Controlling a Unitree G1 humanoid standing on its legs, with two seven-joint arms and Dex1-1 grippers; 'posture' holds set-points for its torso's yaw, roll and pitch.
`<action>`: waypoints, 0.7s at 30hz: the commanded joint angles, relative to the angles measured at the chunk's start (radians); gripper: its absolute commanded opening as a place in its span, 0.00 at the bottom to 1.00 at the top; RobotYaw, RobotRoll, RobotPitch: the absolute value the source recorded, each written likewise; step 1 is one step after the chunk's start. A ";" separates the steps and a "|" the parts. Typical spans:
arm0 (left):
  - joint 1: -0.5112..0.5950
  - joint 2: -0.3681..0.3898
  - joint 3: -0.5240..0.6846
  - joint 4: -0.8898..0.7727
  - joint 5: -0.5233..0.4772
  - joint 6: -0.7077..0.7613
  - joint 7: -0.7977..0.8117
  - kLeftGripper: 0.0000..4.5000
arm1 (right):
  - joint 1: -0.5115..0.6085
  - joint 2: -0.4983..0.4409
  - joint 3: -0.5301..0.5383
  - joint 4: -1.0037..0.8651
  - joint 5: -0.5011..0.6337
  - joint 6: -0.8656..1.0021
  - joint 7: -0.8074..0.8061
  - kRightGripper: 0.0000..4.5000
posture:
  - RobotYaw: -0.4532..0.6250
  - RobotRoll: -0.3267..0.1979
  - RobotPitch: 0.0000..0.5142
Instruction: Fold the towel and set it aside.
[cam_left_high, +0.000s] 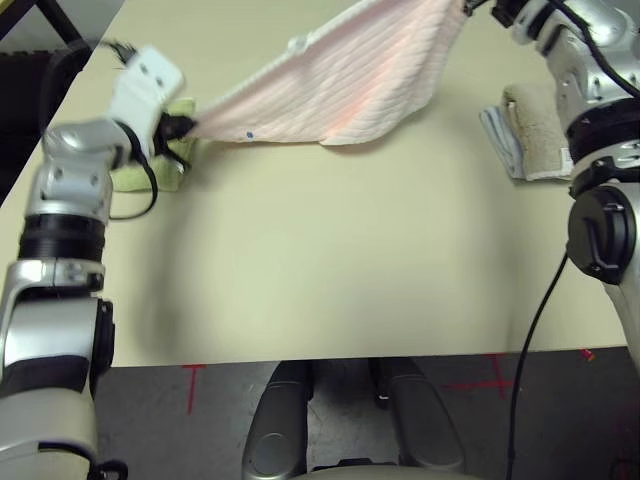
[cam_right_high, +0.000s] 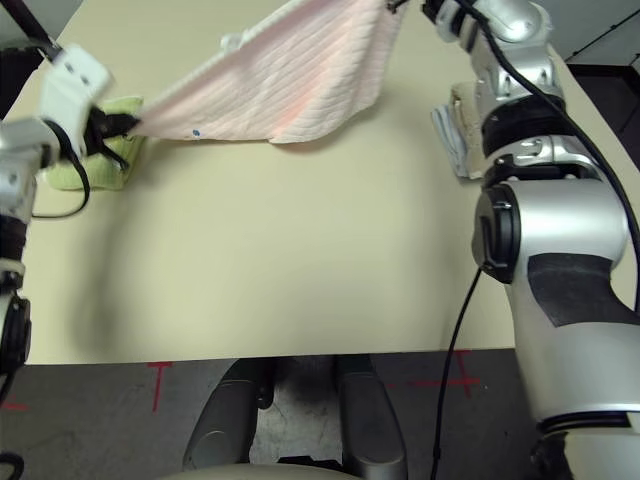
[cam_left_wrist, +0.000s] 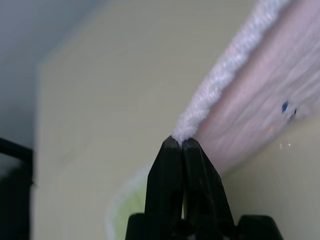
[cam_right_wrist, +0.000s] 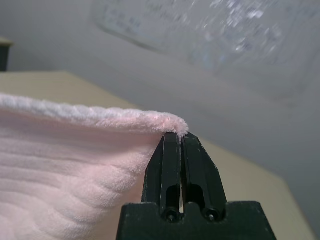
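I pinch the towel (cam_left_high: 340, 85) tight with my left gripper (cam_left_wrist: 179, 142) and right gripper (cam_right_wrist: 179, 136) — stretched flat above the table (cam_left_high: 320, 270), ready for folding.

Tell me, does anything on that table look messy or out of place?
Nothing looks wrong. The pink towel hangs stretched between the left gripper and right gripper; the green towel and beige towel lie folded at the sides.

towel (cam_left_high: 345, 85) stretched above table (cam_left_high: 330, 270) | left gripper (cam_left_high: 185, 127) pinching corner
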 joint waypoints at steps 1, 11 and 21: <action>0.014 -0.010 0.042 0.058 -0.010 -0.017 0.072 0.01 | 0.092 -0.041 -0.051 -0.037 0.051 -0.007 0.014 0.00 | 0.46 0.62 0.53; -0.166 0.011 0.035 0.297 -0.037 -0.077 0.029 0.01 | 0.208 -0.098 -0.067 -0.068 0.176 0.244 0.282 0.00 | 0.45 0.62 0.52; -0.132 0.101 0.012 0.276 -0.136 0.245 -0.372 0.01 | 0.253 -0.256 0.010 -0.124 0.228 0.607 0.686 0.00 | 0.47 0.62 0.50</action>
